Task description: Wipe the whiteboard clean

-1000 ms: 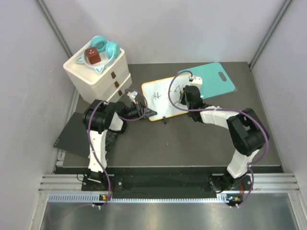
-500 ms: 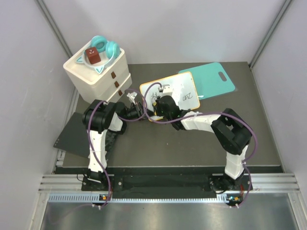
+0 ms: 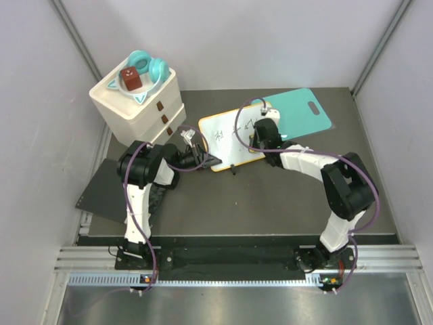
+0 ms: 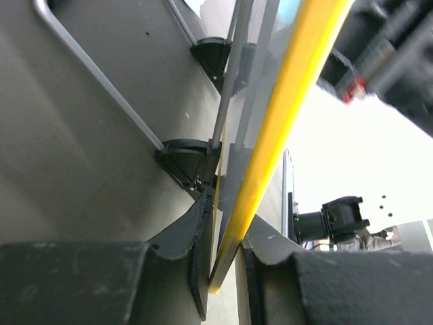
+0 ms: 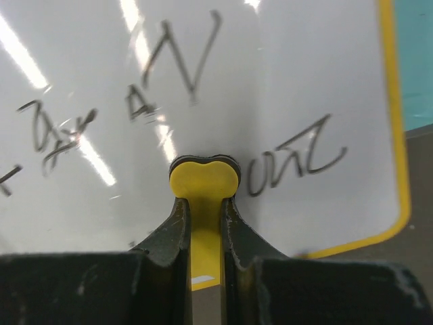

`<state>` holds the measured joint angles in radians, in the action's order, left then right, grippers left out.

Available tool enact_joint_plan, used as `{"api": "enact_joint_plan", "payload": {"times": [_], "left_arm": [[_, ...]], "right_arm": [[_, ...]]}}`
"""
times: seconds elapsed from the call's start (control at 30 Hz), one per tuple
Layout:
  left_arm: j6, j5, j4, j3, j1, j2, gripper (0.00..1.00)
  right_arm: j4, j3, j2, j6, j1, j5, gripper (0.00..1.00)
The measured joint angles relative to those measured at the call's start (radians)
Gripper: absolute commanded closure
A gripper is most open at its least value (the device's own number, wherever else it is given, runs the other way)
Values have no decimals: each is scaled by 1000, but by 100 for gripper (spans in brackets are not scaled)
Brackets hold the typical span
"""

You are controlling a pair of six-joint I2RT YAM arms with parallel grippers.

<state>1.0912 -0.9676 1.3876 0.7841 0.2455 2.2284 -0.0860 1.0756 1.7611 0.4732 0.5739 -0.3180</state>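
The whiteboard (image 3: pixel 226 139) has a yellow-orange frame and lies tilted in the middle of the table, with black handwriting on it. My left gripper (image 3: pixel 207 160) is shut on its near left corner; in the left wrist view the yellow frame edge (image 4: pixel 284 115) runs between the fingers of that gripper (image 4: pixel 226 264). My right gripper (image 3: pixel 262 130) is over the board's right part and is shut on a yellow eraser (image 5: pixel 203 179), which presses on the white surface (image 5: pixel 304 81) between scribbles. Writing shows to the left, above and right of the eraser.
A teal cutting board (image 3: pixel 306 110) lies behind the whiteboard's right end, partly under it, and shows in the right wrist view (image 5: pixel 419 54). A cream drawer unit (image 3: pixel 139 105) with teal headphones (image 3: pixel 150 70) stands at the back left. A dark mat (image 3: pixel 101 191) lies at the left.
My right gripper swept left across the board with the eraser, then came back to the right part. The left gripper kept its hold on the corner.
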Motion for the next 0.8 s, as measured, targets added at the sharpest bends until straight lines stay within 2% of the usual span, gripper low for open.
{"api": "enact_joint_plan", "payload": {"times": [0.2,0.5,0.63,0.8], "left_arm": [[7,-19,0,6,5,0,78],[7,-31,-1,7,6,0,78],[6,-32,-1,7,5,0,78],[6,-38,-4,11,5,0,78]], "right_arm": [[18,-3,-10,-9,-106,7,100],[-96,-60,-12,-23,-130,111,100],[-183,-108,-14,-16,-100,98,100],[-331,-200,-17,-3,23,53,100]]}}
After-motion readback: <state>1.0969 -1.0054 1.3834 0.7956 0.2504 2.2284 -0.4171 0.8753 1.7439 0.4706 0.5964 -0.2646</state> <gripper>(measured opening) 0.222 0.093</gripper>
